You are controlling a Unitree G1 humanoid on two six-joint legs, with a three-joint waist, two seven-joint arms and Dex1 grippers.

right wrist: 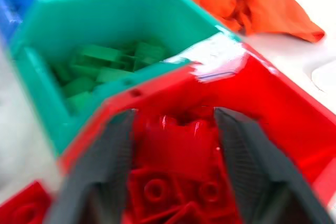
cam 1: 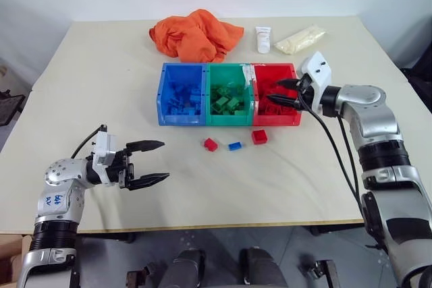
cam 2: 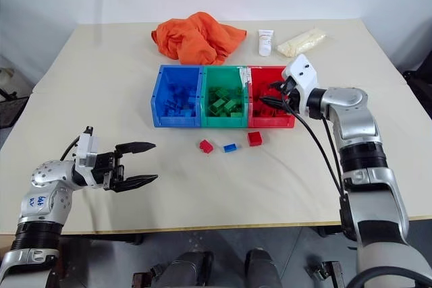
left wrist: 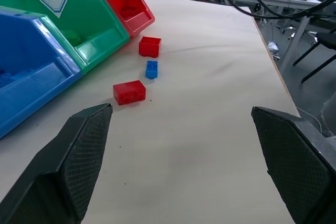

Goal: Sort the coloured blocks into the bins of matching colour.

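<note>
Step in hand: right gripper (cam 1: 282, 92), jaws parted, red studded brick (right wrist: 176, 135) between them over the red plastic bin (cam 1: 291, 121), centre-right; left gripper (cam 1: 150, 162) wide, empty; release seems next.

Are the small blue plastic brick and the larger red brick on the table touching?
Apart. The left wrist view shows bare table between the blue brick and the larger red brick.
</note>
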